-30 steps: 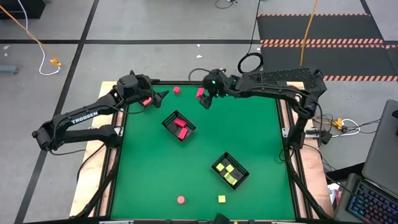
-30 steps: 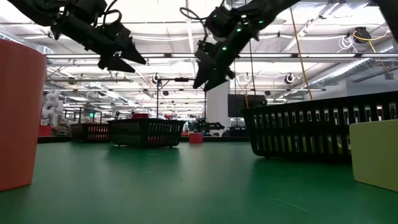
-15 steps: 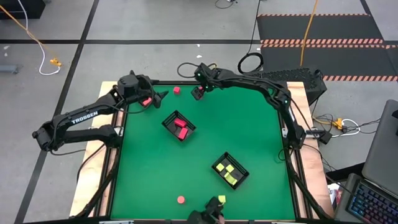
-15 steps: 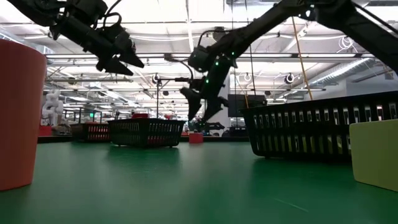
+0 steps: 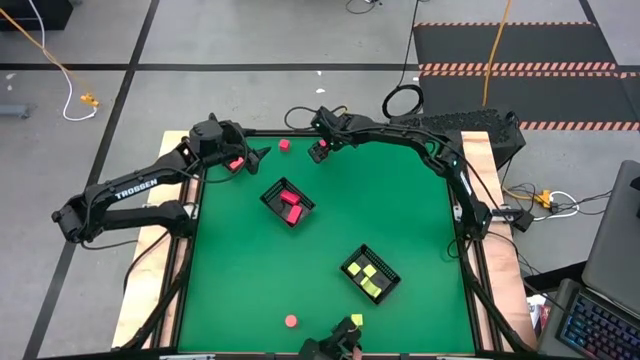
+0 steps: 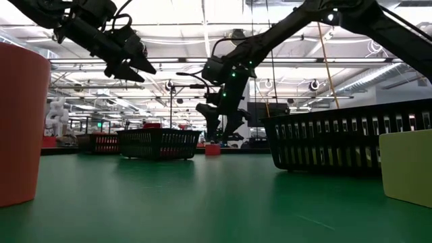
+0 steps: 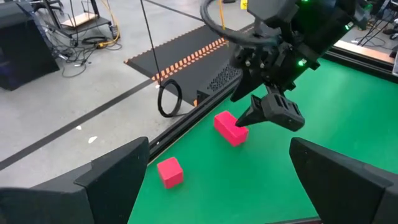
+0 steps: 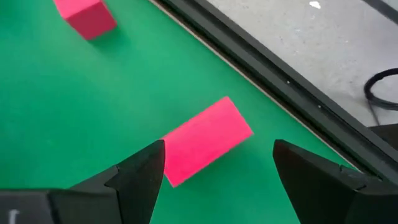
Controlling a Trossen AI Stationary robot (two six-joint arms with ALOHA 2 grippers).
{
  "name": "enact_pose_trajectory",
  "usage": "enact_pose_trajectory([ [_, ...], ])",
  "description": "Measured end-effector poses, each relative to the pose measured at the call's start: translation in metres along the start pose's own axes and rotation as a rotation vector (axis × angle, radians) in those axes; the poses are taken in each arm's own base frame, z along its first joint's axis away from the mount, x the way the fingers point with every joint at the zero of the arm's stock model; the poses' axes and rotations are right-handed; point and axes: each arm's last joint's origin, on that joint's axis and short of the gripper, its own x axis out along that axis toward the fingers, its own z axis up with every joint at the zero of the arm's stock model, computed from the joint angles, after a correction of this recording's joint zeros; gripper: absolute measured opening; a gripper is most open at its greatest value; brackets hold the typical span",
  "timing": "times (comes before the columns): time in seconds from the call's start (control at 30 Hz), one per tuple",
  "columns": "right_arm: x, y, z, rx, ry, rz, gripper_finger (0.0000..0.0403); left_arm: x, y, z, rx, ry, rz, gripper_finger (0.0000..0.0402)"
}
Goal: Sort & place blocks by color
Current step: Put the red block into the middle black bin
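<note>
I see the right arm stretched across the far edge of the green surface [image 5: 320, 250], its elbow near the far right corner and its wrist bent downward. The right claw [image 5: 320, 150] hangs low over a pink bar [image 8: 206, 140]; its two fingers [image 8: 142, 180] stand apart, one on each side of the bar, with nothing gripped. In the right wrist view the bar lies flat on the surface, just beside the dark far rim.

I see the left arm folded along the left side, forearm raised. The left claw [image 5: 252, 158] hovers above the far left corner, fingers spread and empty. In the high view a pink piece shows under the left wrist.

Loose pieces, counted in the high view: one pink cube [image 5: 284, 145] near the far edge, between the two claws; the pink bar under the right claw; one round red piece [image 5: 290, 321] and one yellow cube [image 5: 357, 320] near the near edge.

Trays, counted: three black ones, one partly hidden under the left wrist. The middle tray [image 5: 271, 190] holds pink pieces; I count at least two. The right tray [image 5: 389, 282] holds yellow pieces; I count about four, their edges hard to separate.
</note>
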Motion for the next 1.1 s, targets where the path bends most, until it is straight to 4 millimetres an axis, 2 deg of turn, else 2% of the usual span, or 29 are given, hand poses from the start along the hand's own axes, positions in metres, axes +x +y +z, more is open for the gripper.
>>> enact_pose_trajectory([
  [0.27, 0.006, 0.006, -0.006, -0.035, 0.024, -0.006, 0.0290, 0.000, 0.000, 0.001, 0.000, -0.006, 0.000, 0.0390],
  [0.5, 0.009, 0.001, -0.022, -0.089, 0.170, -0.101, 0.0290, 0.000, -0.001, 0.000, 0.000, -0.004, -0.003, 0.0390],
  [0.7, 0.001, -0.002, -0.033, -0.121, 0.281, -0.153, 0.0290, 0.000, -0.002, 0.000, 0.002, 0.000, -0.008, 0.0390],
  [0.83, -0.012, 0.006, -0.020, -0.071, 0.148, -0.110, 0.0290, 0.000, -0.002, 0.000, 0.001, 0.000, -0.007, 0.0390],
  [0.93, -0.014, 0.017, -0.006, -0.042, -0.006, -0.053, 0.0290, 0.000, -0.002, 0.001, 0.002, -0.007, -0.007, 0.0390],
  [1.03, 0.000, 0.025, -0.002, -0.054, -0.077, 0.005, 0.0290, 0.000, -0.002, 0.002, -0.003, -0.018, -0.008, 0.0390],
  [1.1, 0.016, 0.027, -0.008, -0.050, -0.043, 0.036, 0.0290, 0.000, -0.002, 0.002, -0.010, -0.024, -0.010, 0.0390],
])
